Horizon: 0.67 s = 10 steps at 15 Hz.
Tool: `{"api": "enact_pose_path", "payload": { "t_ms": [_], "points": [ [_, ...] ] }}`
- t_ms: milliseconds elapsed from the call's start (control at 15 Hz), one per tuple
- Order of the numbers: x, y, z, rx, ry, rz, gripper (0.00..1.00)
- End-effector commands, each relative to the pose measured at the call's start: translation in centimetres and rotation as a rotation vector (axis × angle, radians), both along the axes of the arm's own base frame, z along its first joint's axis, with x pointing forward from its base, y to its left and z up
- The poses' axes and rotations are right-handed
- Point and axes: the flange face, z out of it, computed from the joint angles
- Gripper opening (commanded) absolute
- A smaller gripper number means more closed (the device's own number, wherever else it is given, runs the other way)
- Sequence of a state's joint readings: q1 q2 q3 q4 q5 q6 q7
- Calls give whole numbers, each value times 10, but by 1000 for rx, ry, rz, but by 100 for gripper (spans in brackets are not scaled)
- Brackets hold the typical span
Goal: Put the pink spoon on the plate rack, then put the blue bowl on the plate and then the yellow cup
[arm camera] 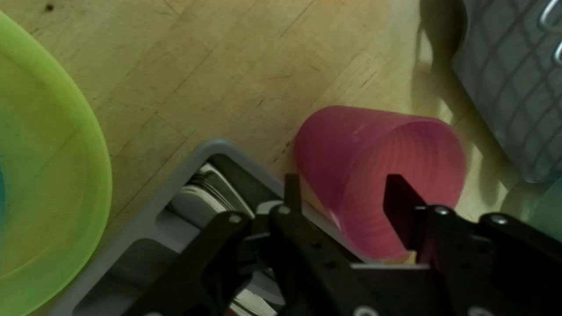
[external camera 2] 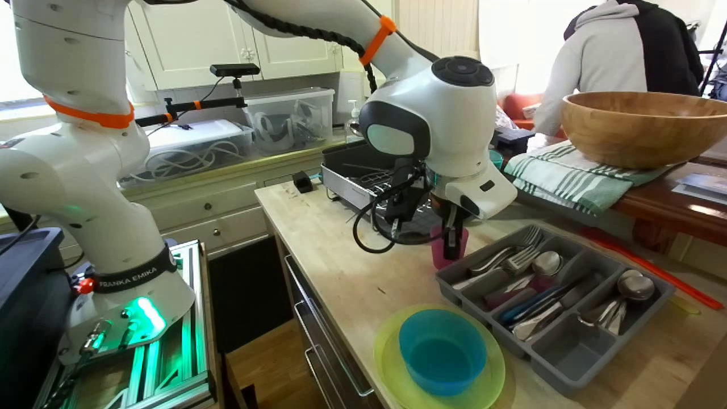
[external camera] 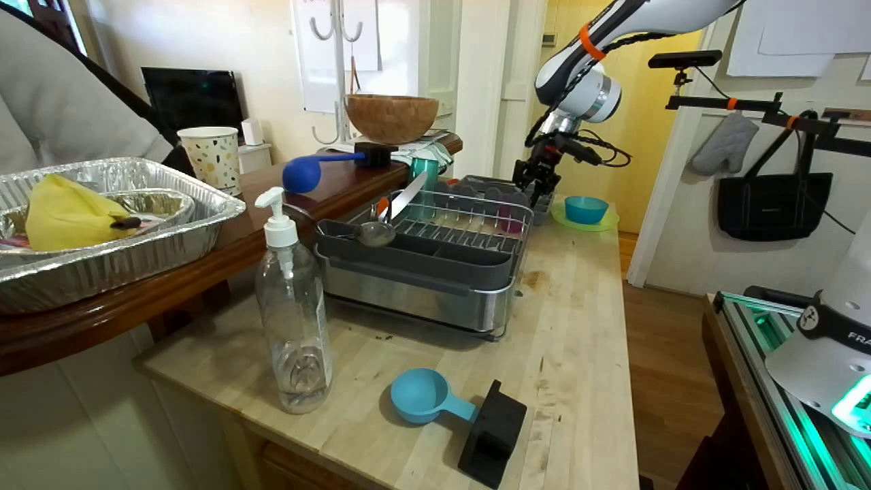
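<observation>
Bowl (external camera 2: 443,353) opens upward; pink cup (arm camera: 362,167) stands, long axis vertical.

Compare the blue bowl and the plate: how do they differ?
The blue bowl is deep with steep sides; the plate is nearly flat. The plate is yellow-green and wider than the blue bowl. The blue bowl sits on the plate, while the plate lies on the counter. Both are round.

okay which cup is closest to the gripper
The pink cup, beside the grey cutlery tray: the gripper is right at it, while the teal cup and spotted paper cup stand farther off.
</observation>
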<state>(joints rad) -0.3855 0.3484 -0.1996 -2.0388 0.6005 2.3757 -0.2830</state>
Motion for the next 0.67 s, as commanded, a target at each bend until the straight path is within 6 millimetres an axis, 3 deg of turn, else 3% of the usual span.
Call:
{"api": "enact_pose_path", "payload": {
  "t_ms": [0, 200, 600],
  "points": [
    [7, 0, -7, -2, 7, -20, 22],
    [8, 1, -7, 8, 7, -10, 1],
    [0, 6, 14, 16, -20, 45, 1]
  ]
}}
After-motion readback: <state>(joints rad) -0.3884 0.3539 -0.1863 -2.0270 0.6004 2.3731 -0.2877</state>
